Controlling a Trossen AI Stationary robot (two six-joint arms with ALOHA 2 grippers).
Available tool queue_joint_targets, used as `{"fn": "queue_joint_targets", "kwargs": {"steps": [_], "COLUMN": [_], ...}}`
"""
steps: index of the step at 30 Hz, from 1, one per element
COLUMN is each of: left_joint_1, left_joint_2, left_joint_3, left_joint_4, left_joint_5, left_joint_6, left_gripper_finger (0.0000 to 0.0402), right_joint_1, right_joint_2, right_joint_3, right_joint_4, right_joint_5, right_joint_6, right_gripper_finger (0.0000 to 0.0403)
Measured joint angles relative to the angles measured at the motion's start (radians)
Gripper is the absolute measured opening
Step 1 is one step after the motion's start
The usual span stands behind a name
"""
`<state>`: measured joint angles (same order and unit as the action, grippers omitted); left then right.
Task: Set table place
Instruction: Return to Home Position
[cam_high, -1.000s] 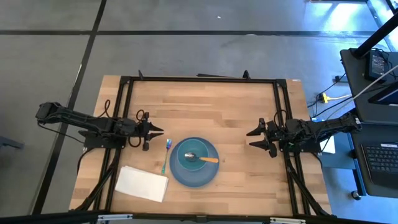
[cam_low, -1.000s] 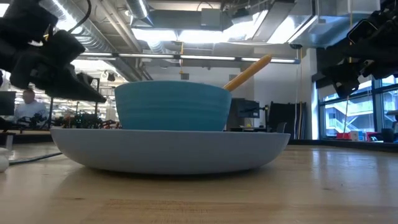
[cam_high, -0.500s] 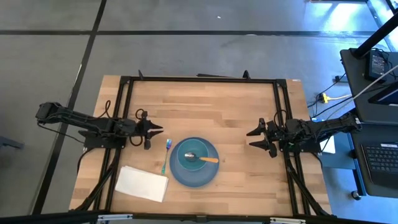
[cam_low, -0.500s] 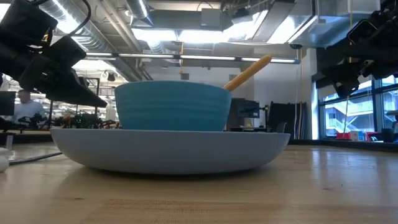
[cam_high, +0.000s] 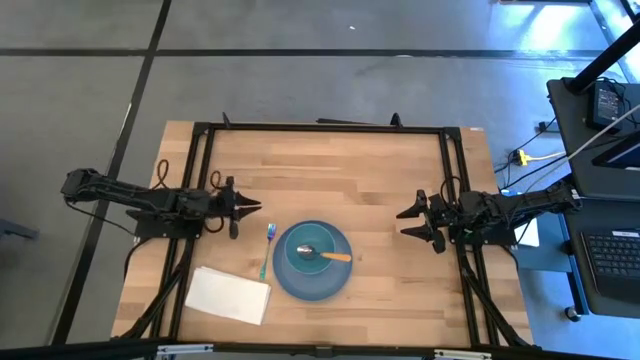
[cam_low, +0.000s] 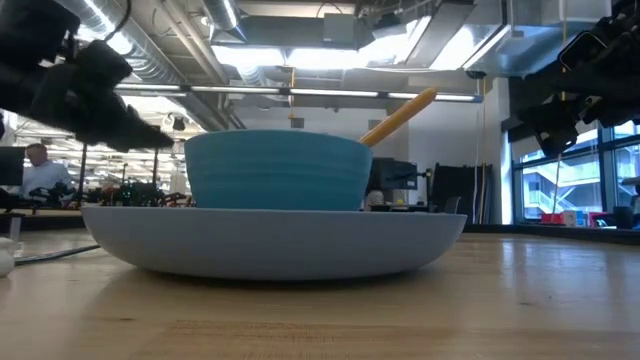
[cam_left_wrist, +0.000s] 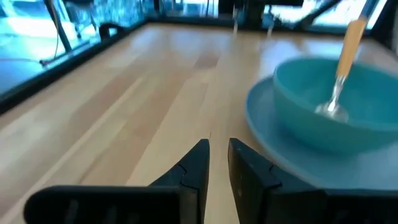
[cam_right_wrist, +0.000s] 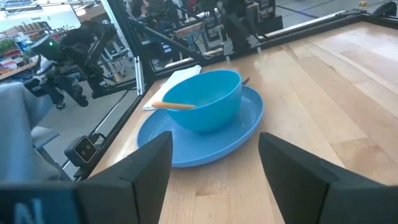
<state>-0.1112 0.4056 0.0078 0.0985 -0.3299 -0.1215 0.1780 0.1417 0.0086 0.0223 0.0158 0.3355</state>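
A teal bowl (cam_high: 312, 250) stands on a round blue plate (cam_high: 290, 280) at the table's near middle. An orange-handled spoon (cam_high: 333, 256) lies in the bowl, its handle leaning on the rim (cam_low: 400, 115). A teal-handled fork (cam_high: 266, 245) lies on the wood left of the plate. A white napkin (cam_high: 228, 295) lies flat at the near left. My left gripper (cam_high: 250, 207) hovers left of the plate, its fingers (cam_left_wrist: 199, 163) nearly together and empty. My right gripper (cam_high: 405, 222) hovers right of the plate, open and empty (cam_right_wrist: 216, 140).
The light wooden table (cam_high: 330, 165) is edged by a black frame (cam_high: 320, 127). Bare wood lies beyond the plate toward the far edge and right of it. A laptop (cam_high: 612, 262) and cables are on a stand off the table's right side.
My left gripper has barely moved, rising only slightly. The tableware has stayed where it was.
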Motion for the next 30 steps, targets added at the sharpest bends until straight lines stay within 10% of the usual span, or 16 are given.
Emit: {"fn": "queue_joint_targets", "kwargs": {"steps": [19, 30], "left_joint_1": [0.0, 0.0], "left_joint_2": [-0.394, -0.403], "left_joint_3": [0.0, 0.0], "left_joint_4": [-0.001, 0.046], "left_joint_5": [0.002, 0.002], "left_joint_6": [0.0, 0.0], "left_gripper_finger": [0.0025, 0.0011], "right_joint_1": [0.0, 0.0], "right_joint_2": [0.0, 0.0], "right_joint_3": [0.0, 0.0], "right_joint_4": [0.0, 0.002], "right_joint_5": [0.0, 0.0], "right_joint_6": [0.001, 0.001], "right_gripper_finger": [0.0241, 0.0241]}}
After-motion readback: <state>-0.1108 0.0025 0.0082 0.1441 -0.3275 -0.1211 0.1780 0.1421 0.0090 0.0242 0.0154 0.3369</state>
